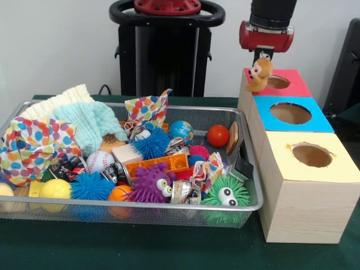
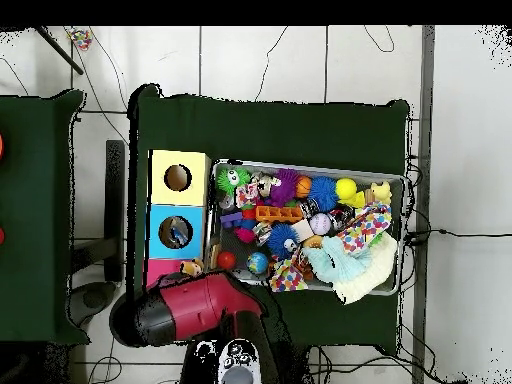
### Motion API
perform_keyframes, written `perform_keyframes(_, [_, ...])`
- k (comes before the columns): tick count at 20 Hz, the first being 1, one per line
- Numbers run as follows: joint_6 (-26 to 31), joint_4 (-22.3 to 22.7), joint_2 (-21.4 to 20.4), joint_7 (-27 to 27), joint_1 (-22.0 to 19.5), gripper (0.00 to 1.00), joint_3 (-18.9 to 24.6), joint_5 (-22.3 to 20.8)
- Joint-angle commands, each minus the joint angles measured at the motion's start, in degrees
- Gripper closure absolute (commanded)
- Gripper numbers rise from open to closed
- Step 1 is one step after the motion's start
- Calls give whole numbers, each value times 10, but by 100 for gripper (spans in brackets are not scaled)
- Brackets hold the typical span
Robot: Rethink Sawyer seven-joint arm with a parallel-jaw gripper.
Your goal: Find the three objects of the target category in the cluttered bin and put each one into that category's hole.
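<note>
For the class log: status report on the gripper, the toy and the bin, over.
Gripper shut on small tan plush toy, beside red box's hole. Cluttered bin full. Nothing in the way.

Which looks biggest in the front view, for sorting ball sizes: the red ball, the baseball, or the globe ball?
1. baseball
2. globe ball and red ball: these look alike, so I won't rank them.
The baseball sits nearer the camera, so its lead is unsure.
</note>
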Motion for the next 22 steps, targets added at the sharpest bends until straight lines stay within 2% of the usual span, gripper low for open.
perform_keyframes(1, [-13, -14, 7, 69, -7, 100, 23, 33])
perform_keyframes(4, [-6, -3, 5, 40, -39, 100, 47, 43])
perform_keyframes(12, [11, -12, 13, -26, -134, 100, 93, 42])
perform_keyframes(19, [28, -7, 21, -44, -199, 100, 127, 33])
perform_keyframes(22, [36, -27, 28, -41, -206, 100, 122, 18])
